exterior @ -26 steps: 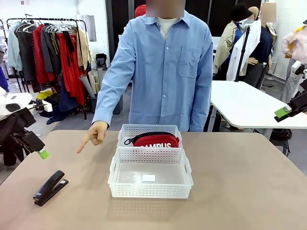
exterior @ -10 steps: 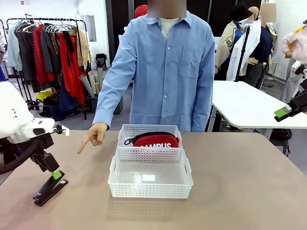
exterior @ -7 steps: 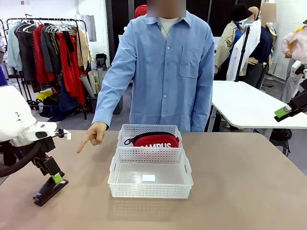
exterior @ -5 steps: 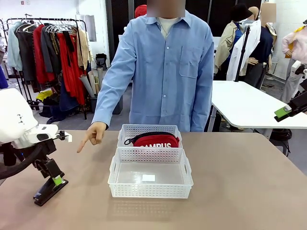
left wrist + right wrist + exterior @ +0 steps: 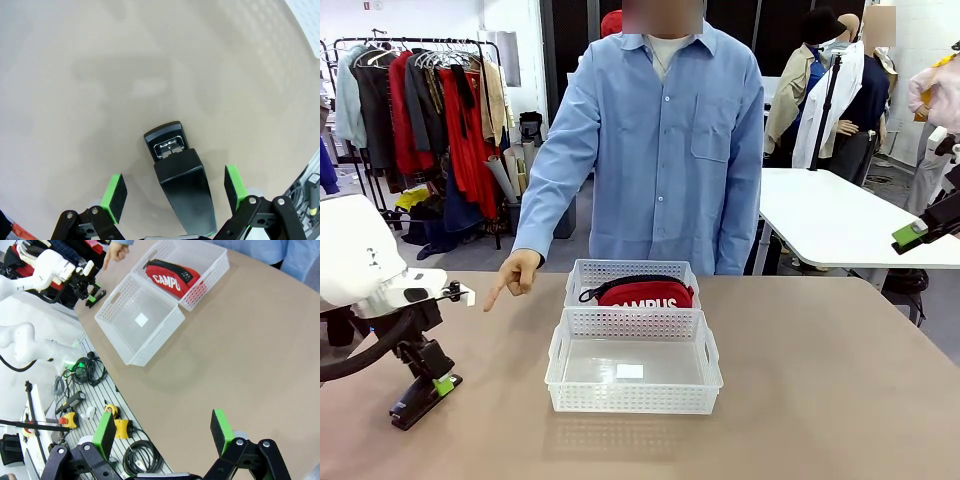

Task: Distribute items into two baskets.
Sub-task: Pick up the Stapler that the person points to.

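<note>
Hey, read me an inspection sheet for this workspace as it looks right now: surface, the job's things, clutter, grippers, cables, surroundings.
Surface: tan tabletop, no spills seen.
Job's things: red pouch lies in the far basket; near basket holds no item; black stapler lies on the table at the robot's left.
Clutter: nothing seen.
Grippers: left gripper open, pads either side of the stapler, not touching it; right gripper open, held high at the right.
Cables: coiled cables on a grey plate beside the table.
Surroundings: person's hand points toward the stapler; clothes rack and white table behind.
</note>
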Controlling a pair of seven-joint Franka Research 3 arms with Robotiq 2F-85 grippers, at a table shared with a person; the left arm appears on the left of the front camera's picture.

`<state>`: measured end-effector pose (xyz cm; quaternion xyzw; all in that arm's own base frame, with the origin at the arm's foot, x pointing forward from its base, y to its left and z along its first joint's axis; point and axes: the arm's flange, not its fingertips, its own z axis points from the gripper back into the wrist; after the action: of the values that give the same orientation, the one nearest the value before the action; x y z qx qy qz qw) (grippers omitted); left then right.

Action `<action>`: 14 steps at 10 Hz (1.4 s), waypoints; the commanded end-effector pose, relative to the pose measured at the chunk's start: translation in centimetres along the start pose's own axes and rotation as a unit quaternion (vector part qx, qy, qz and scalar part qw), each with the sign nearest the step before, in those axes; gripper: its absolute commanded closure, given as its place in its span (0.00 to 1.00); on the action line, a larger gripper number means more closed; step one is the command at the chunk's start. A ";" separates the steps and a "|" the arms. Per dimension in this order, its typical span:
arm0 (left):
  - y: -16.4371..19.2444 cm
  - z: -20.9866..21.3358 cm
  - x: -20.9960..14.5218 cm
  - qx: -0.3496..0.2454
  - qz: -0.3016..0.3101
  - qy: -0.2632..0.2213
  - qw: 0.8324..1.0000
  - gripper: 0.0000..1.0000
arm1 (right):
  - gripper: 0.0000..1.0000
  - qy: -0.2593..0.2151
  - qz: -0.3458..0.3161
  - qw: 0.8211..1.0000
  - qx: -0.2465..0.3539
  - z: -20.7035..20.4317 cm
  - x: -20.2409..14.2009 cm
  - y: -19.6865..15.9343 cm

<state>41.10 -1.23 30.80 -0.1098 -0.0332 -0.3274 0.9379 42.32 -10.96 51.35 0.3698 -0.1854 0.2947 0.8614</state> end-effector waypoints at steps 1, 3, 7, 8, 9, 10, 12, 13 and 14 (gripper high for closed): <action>-1.4 -0.8 -2.1 0.014 0.010 0.004 1.000 0.05 | 0.00 0.003 0.003 1.000 0.002 0.2 0.5 0.0; -1.4 -1.3 -2.2 0.011 0.010 0.016 1.000 0.24 | 0.00 0.003 0.003 1.000 0.002 0.2 0.5 0.0; -1.6 -0.7 -2.0 0.014 0.007 0.021 1.000 0.96 | 0.00 0.003 0.003 1.000 0.002 0.2 0.5 0.0; -1.6 -0.7 -2.0 0.014 0.007 0.022 1.000 1.00 | 0.00 0.003 0.003 1.000 0.002 0.2 0.5 0.0; -1.5 -0.7 -2.1 0.014 0.008 0.022 1.000 1.00 | 0.00 0.003 0.003 1.000 0.002 0.2 0.5 0.0; -1.5 -0.8 -2.0 0.012 0.015 0.024 1.000 1.00 | 0.00 0.003 0.003 1.000 0.002 0.2 0.5 0.0; -1.4 -0.8 -2.0 0.011 0.015 0.021 1.000 1.00 | 0.00 0.003 0.003 1.000 0.002 0.2 0.5 0.0; -1.4 -0.7 -2.0 0.006 0.018 0.018 1.000 1.00 | 0.00 0.003 0.003 1.000 0.002 0.2 0.5 0.0; -1.2 -0.6 -1.9 0.000 0.026 0.016 1.000 1.00 | 0.00 0.003 0.003 1.000 0.002 0.2 0.5 0.0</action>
<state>41.25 -1.27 30.73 -0.1031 -0.0237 -0.3184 0.9420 42.32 -10.96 51.35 0.3698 -0.1854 0.2947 0.8614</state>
